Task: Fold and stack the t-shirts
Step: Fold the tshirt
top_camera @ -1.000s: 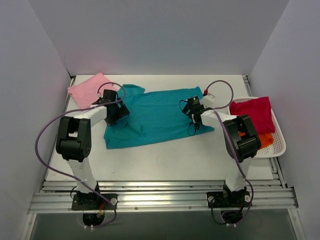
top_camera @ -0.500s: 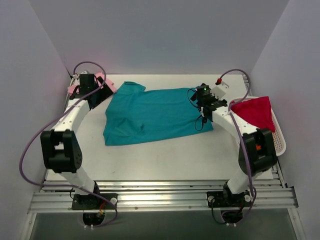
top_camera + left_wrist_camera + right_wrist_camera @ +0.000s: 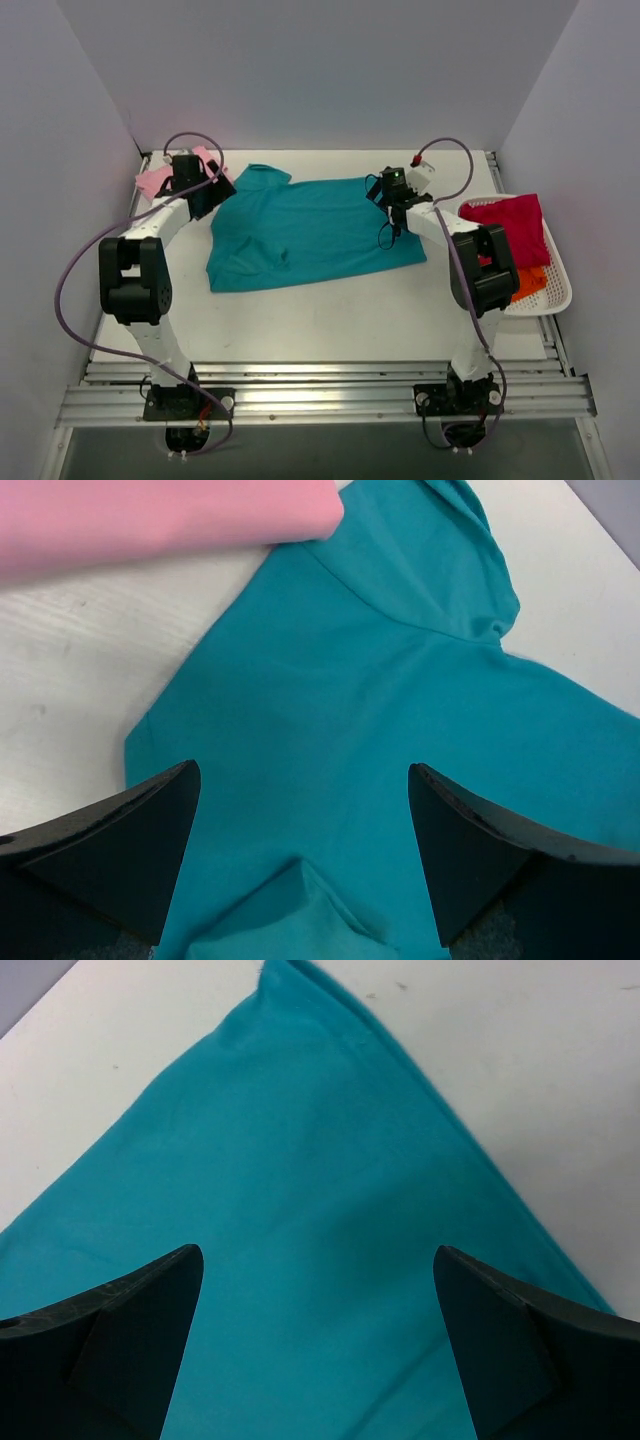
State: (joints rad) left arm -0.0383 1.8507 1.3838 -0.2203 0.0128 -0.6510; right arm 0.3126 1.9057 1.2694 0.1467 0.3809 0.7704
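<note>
While the teal shirt (image 3: 300, 235) lies flat near the desk's (image 3: 330, 310) far edge, the left tool (image 3: 302, 770) hangs released above its left-edge end, by the pink shirt (image 3: 155, 180). The right tool (image 3: 318, 1250) hangs released above its far-right corner.

— Where can you pass?
— Over the table (image 3: 330, 310), in front of the teal shirt (image 3: 310, 230).
— What blocks you?
— The pink shirt (image 3: 160, 180) just beside your left gripper (image 3: 302, 772), the basket (image 3: 562, 298) at far right, walls (image 3: 60, 200) all round.
</note>
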